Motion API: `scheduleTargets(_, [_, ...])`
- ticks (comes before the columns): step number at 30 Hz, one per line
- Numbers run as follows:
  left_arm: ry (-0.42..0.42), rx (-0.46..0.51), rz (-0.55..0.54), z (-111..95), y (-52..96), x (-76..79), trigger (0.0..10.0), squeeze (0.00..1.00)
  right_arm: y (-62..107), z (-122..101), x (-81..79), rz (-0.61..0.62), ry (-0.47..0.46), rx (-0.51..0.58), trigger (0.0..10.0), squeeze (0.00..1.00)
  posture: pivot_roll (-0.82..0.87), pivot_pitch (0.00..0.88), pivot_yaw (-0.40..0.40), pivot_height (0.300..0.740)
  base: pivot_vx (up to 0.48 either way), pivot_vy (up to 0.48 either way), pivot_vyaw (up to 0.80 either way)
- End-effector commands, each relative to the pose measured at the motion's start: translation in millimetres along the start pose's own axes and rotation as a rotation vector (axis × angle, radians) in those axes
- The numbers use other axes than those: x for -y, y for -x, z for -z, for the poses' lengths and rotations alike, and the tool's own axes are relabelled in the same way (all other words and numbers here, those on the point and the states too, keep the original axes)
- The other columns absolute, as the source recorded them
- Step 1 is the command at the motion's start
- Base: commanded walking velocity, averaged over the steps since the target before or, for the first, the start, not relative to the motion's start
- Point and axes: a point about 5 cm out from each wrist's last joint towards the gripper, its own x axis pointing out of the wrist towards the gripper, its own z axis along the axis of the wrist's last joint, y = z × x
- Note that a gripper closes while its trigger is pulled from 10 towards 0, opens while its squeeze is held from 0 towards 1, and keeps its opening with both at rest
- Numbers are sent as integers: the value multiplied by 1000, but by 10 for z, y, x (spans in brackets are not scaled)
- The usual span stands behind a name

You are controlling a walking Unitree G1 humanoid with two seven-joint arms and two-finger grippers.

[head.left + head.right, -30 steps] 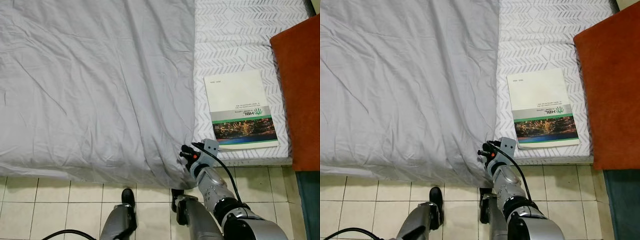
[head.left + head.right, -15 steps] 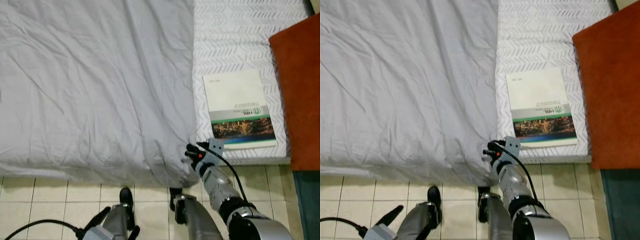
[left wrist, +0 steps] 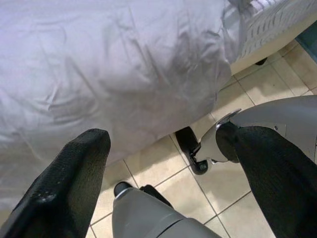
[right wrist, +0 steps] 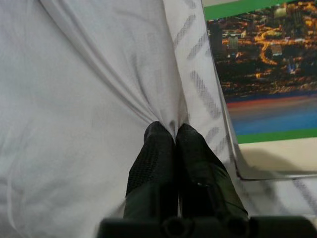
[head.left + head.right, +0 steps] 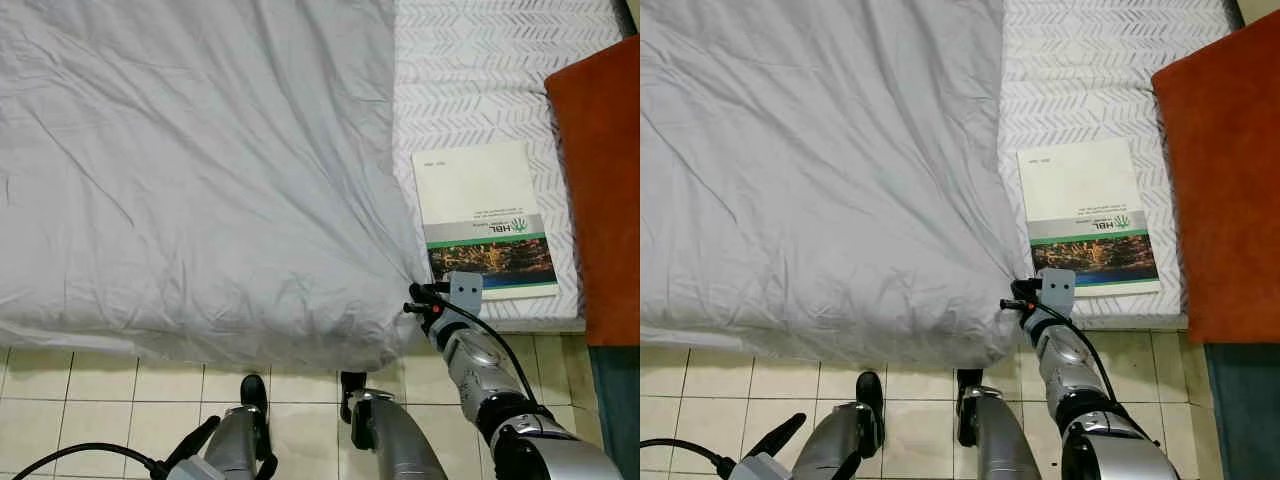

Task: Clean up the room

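My right end effector [image 4: 174,130] is pinched on the grey sheet's [image 5: 200,170] corner beside the book [image 5: 483,220]. It looks light and limp, so the hem is where I'd hold it.

**Bed over a pale tiled floor**

A bed [image 5: 480,90] with a white mattress cover printed in grey chevrons spans the upper scene. Cream square floor tiles [image 5: 100,390] with dark grout lie below its edge. An orange-brown furniture panel [image 5: 605,190] stands at the right, lit evenly.
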Motion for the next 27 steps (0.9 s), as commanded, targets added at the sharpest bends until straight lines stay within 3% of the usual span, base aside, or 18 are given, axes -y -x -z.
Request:
scheduleTargets(1, [13,-82,18,152,115,52,10000,0,232,327,364,144,-11,-125,0,0,114,744,-54,740,0,0,0])
scheduleTargets(6, [1,-99,26,180,129,70,10000,0,234,339,359,145,-9,-131,0,0,108,740,-56,740,0,0,0])
scheduleTargets(7, [-4,-104,32,188,129,87,10000,0,233,358,335,139,4,-141,4157,0,106,738,-59,740,0,0,0])
scheduleTargets(8, [1,-107,36,190,127,111,10000,0,231,379,308,132,12,-151,10000,0,106,735,-60,740,0,0,0])
scheduleTargets(14, [12,-101,35,182,93,167,10000,0,214,394,237,117,62,-159,10000,0,102,728,-68,740,0,0,0])
scheduleTargets(15, [13,-99,32,178,86,172,10000,0,203,381,220,113,54,-149,10000,882,101,728,-70,740,0,0,0])
scheduleTargets(16, [16,-99,28,185,79,177,10000,0,190,363,194,101,41,-135,10000,1000,99,723,-74,740,0,0,0])
scheduleTargets(19, [15,-105,24,215,80,192,10000,0,160,300,140,79,67,-88,10000,1000,97,704,-83,740,0,0,0])
scheduleTargets(21, [10,-112,18,261,67,207,10000,0,142,217,92,66,169,-20,10000,1000,96,676,-91,740,0,0,0])
scheduleTargets(22, [10,-112,18,261,67,207,10000,0,142,217,92,66,169,-20,10000,1000,96,676,-91,740,0,0,0])
scheduleTargets(24, [8,-111,14,293,16,218,10000,0,163,141,91,70,380,53,10000,1000,94,606,-105,740,0,0,0])
scheduleTargets(25, [8,-111,14,293,16,218,10000,0,163,141,91,70,380,53,10000,1000,94,606,-105,740,0,0,0])
scheduleTargets(26, [7,-114,11,351,-50,222,10000,0,189,151,112,90,455,68,10000,1000,97,561,-112,740,0,0,0])
scheduleTargets(27, [3,-109,7,358,-83,215,10000,0,202,138,131,104,471,86,10000,1000,99,543,-113,740,0,0,0])
